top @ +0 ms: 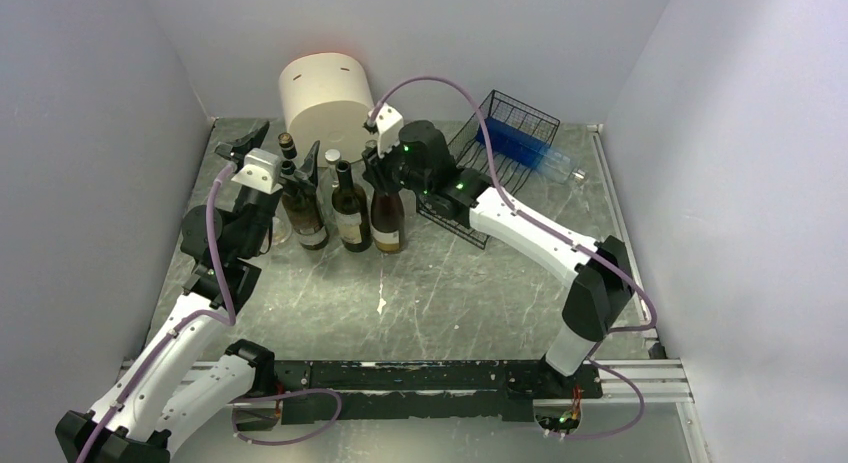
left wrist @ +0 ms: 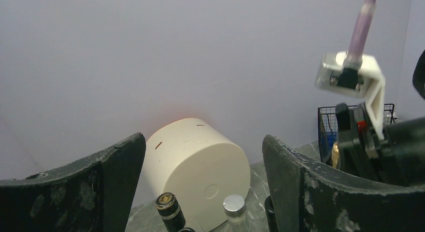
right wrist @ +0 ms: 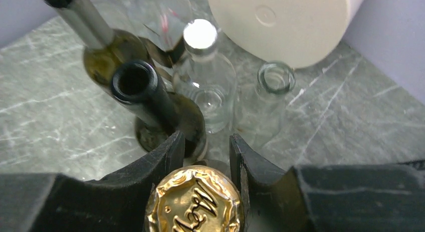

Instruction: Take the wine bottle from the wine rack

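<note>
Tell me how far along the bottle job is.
Done: several bottles stand on the table, off the rack. In hand: the right gripper is shut on the gold-capped bottle, upright beside them. Left: releasing it, and a blue bottle lies on the rack. The left gripper hangs open.

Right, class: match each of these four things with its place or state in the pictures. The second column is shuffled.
1. left gripper
2. right gripper
3. translucent blue bottle
4. cream cylinder

A. lying in the black wire-mesh wine rack
B. open, holding nothing
C. by the back wall
D. shut on the gold-foil-topped glass bottle

Pairs: 1-B, 2-D, 3-A, 4-C
</note>
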Controlling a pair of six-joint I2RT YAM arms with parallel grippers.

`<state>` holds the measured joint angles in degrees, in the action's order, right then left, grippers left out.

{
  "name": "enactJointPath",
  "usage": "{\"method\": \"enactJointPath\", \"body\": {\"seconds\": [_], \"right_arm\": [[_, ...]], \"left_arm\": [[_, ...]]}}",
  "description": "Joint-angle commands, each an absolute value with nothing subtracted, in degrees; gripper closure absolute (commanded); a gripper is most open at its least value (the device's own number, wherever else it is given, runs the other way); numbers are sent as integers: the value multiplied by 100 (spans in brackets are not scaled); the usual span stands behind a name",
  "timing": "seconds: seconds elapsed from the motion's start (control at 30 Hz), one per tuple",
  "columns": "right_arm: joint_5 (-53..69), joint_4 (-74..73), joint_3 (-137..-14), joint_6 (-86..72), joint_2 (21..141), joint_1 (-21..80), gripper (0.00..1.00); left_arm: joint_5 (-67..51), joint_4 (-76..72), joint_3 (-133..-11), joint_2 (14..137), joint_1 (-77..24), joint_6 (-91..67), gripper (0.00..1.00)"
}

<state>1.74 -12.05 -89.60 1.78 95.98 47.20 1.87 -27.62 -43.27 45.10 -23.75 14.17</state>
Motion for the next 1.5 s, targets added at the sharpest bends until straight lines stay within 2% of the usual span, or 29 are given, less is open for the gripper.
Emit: {"method": "enactJointPath", "body": {"seconds": [0.0,0.57,0.63,0.7,0.83,1.03,1.27,1.47], "right_arm": [[-310,864,-8928,215,8966,4712,100],[-260,1976,-7787,139,8745,4740,100],[-357,1914,-7788,46,8731,4739,86],[-388,1788,-7771,40,8675,4744,76],[-540,1740,-7599,-13,8491,4744,46],[-896,1344,-7531,-9,8165,4745,18],[-1093,785,-7601,19,7650,4741,9],[-1576,154,-7561,89,7009,4741,7]], "left_arm": [[258,-2890,-4325,4443,-2417,1439,10],[259,-2831,-4337,4587,-2408,1513,11],[312,-2935,-4283,4578,-2408,1485,10],[331,-2942,-4280,4615,-2408,1492,10],[327,-2965,-4263,4594,-2408,1458,11],[236,-2887,-4307,4602,-2416,1377,12],[277,-2896,-4301,4583,-2422,1411,13],[338,-2925,-4276,4595,-2426,1408,13]]}}
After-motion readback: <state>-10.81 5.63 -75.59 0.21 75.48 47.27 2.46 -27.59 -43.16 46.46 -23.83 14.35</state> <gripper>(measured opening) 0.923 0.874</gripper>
